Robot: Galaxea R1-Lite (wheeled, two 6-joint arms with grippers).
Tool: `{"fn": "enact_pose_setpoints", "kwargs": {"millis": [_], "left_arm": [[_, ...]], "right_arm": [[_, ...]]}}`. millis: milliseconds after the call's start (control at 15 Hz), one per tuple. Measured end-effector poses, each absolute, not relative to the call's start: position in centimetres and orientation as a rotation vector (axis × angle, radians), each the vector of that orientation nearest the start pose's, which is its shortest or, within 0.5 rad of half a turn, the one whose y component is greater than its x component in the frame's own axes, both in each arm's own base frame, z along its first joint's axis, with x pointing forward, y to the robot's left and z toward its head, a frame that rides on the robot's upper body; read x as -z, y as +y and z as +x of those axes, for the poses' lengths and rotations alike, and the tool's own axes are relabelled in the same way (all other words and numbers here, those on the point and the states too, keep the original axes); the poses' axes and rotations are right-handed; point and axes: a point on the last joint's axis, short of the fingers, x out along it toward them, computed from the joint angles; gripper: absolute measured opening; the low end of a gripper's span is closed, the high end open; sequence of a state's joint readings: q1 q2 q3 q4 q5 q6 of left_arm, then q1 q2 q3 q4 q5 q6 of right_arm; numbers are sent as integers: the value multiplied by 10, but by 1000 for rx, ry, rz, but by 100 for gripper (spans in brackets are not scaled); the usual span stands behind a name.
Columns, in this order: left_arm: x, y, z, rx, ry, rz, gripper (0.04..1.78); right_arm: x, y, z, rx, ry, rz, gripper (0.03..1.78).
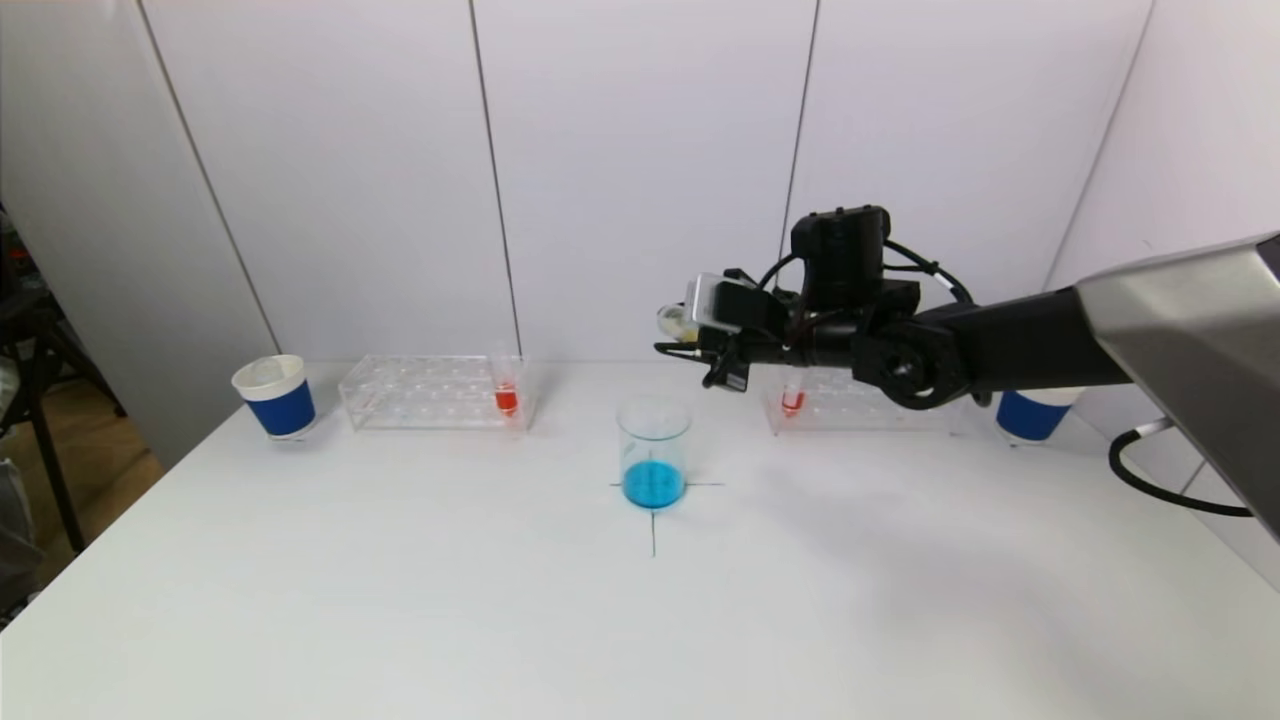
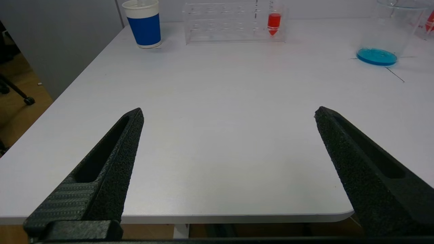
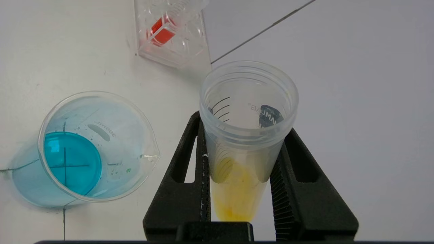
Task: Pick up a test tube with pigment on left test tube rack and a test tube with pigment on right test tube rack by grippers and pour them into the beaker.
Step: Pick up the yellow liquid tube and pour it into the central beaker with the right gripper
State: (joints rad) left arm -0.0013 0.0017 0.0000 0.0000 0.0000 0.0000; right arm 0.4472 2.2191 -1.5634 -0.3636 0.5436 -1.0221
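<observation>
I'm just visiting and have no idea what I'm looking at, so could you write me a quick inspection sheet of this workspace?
Surface: white table with a black cross mark under the beaker.
Job's things: beaker holding blue liquid; left rack and right rack, each with one red-filled tube; yellow-stained tube tipped sideways above the table, behind the beaker.
Clutter: two blue-and-white paper cups, left and right.
Grippers: right gripper shut on the yellow-stained tube; left gripper open, empty, at the table's near edge.
Cables: black cable by the right arm.
Surroundings: plain white wall panels.
</observation>
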Motion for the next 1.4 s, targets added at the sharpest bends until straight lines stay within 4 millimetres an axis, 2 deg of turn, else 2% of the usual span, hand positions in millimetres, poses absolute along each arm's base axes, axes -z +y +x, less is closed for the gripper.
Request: {"fn": "enact_pose_setpoints", "kwargs": {"millis": [467,733,1400], "left_arm": [[-76,0,-23,5,2,0,176],[-76,0,-23,5,2,0,176],[-76,0,-23,5,2,0,176]], "right_arm": [[-143,217,412,-1069,-364,-1069,56],[-132,214,417,-1054,-409,-1154,56],[-126,217,440,-974,-509,-1297,56]]}}
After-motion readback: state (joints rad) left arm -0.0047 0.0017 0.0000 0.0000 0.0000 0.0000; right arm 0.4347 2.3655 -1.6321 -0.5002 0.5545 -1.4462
